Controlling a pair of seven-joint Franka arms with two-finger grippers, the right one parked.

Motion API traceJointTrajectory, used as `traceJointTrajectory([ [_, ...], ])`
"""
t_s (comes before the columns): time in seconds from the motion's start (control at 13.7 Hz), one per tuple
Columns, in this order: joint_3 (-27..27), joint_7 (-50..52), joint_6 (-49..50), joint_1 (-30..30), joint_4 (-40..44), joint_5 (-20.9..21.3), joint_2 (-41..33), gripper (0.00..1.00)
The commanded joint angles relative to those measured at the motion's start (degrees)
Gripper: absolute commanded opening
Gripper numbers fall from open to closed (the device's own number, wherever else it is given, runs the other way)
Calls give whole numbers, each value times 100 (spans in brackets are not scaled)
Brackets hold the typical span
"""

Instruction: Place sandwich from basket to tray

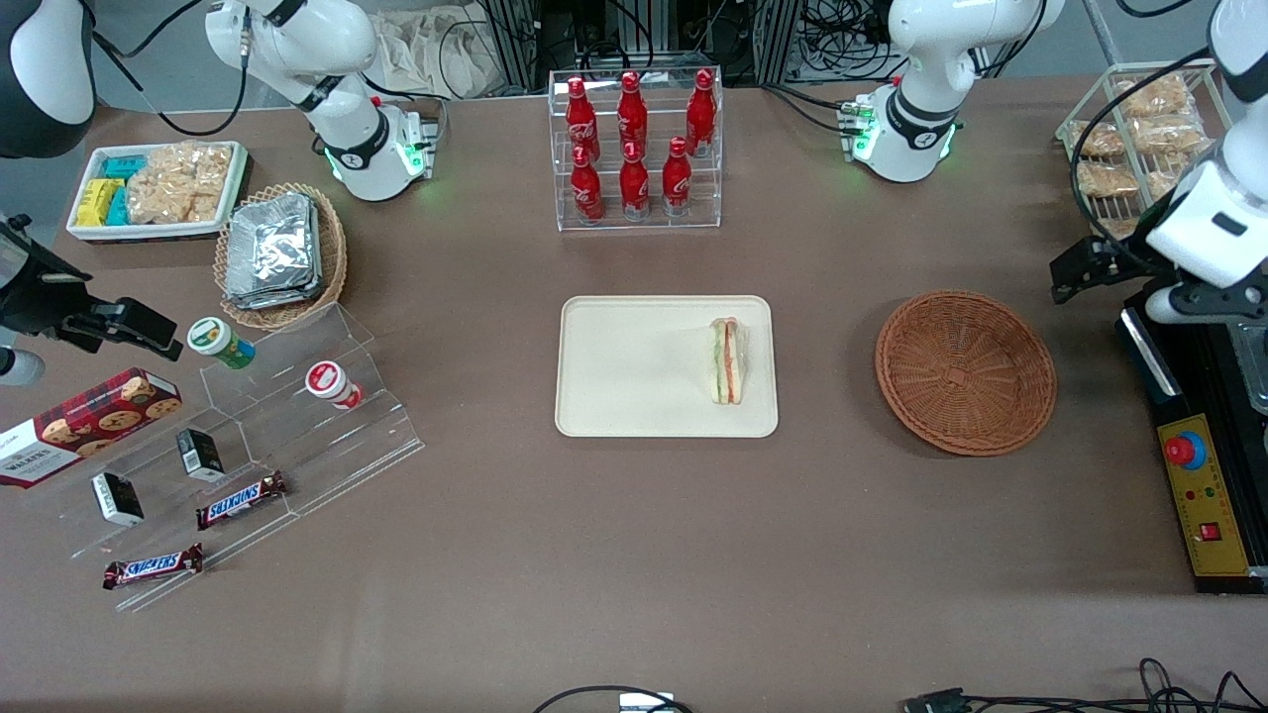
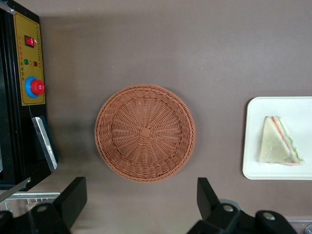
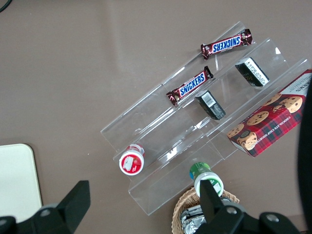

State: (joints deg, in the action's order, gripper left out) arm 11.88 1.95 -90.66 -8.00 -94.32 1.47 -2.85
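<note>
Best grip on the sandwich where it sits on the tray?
Come from above, probably closing across the sandwich bread faces mid-wedge: it stands on edge on the tray, filling layers up, faces exposed. The gripper is open, above the table beside the empty basket.

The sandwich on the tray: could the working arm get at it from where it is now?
Probably yes. The sandwich lies uncovered on the tray, with nothing stacked on it. The gripper hangs open above the table beside the empty basket, and only bare tabletop lies between.
</note>
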Motion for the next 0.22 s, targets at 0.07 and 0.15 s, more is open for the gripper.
traceJointTrajectory([
  [0.07, -89, -143, 206, 71, -114, -191, -172, 100],
  [0.15, -89, -143, 215, 62, -105, -191, -172, 100],
])
